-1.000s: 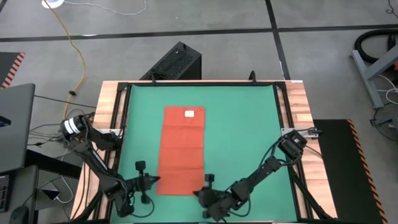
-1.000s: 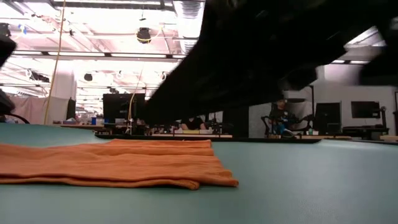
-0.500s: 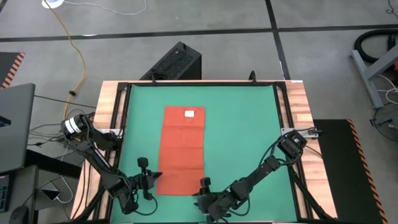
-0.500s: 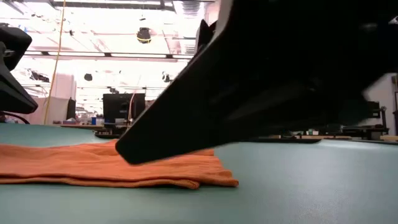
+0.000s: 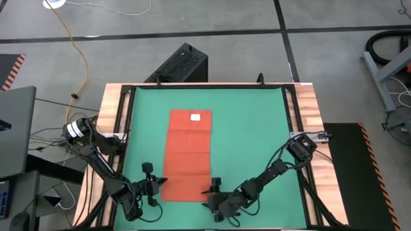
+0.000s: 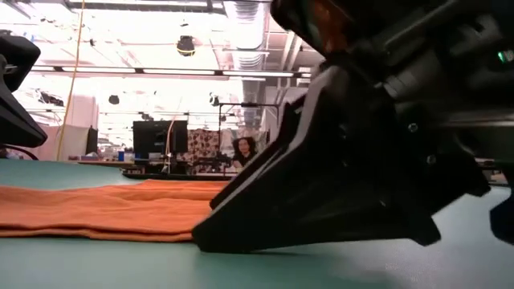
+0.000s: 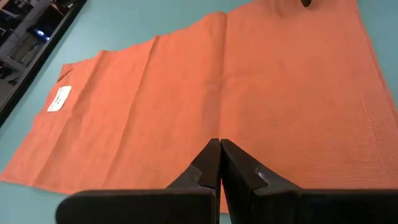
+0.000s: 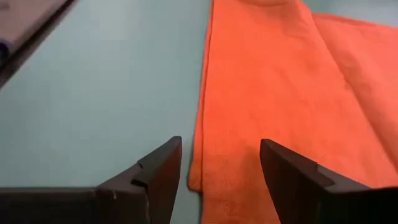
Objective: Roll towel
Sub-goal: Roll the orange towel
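Observation:
The orange-red towel (image 5: 188,155) lies spread flat on the green mat (image 5: 250,128), its long sides running near to far and its white tag (image 5: 196,117) at the far end. My left gripper (image 5: 159,183) hangs shut just over the towel's near left corner (image 7: 186,205), clear of the cloth. My right gripper (image 8: 221,162) is open and low at the near right corner (image 8: 196,180). One finger stands over the bare mat and the other over the towel. My right gripper comes slanting down from the near right, its fingers (image 6: 241,233) close to the mat on either side of the towel's right edge (image 8: 200,143). I cannot tell whether they touch the cloth.
Black rails (image 5: 128,128) and wooden table edges (image 5: 308,109) frame the mat. A black box (image 5: 182,64) stands beyond the far edge and a laptop (image 5: 13,128) off the left side. The mat's right half is bare. A person (image 6: 241,148) sits in the room behind.
My right gripper has come down toward the towel's near right corner, now hiding that corner in the low view, and its fingers have spread apart. My left gripper has rolled a little at the wrist without leaving its place. The towel has not moved.

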`<state>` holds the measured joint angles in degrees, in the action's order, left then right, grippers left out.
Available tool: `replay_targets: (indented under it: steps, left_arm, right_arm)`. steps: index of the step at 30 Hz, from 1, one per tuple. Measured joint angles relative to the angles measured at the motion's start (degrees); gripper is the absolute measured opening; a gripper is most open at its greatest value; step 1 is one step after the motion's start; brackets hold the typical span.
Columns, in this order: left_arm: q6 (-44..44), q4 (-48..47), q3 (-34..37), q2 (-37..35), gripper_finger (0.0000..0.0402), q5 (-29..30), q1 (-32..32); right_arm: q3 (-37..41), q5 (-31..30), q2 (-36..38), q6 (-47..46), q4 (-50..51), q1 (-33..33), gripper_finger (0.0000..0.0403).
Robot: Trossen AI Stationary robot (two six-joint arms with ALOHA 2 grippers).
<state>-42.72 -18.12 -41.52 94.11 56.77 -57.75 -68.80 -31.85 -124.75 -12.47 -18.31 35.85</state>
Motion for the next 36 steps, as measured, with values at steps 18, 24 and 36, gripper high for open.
replay_targets:
  steps: [18,24,36]
  left_arm:
    - [1.16,0.89,-0.04,-0.02,0.0000,-2.31,2.24]
    - [1.57,2.95,-0.07,-0.02,0.0000,-2.48,2.20]
    - [13.38,13.29,-0.11,-0.04,0.0000,-9.52,2.18]
  right_arm:
    - [4.22,-1.37,0.04,-7.09,3.55,-1.49,0.0099]
    - [2.22,-2.76,-0.09,-7.78,4.79,-0.63,0.0019]
    - [-6.28,1.40,0.11,-15.01,13.41,-2.14,0.0011]
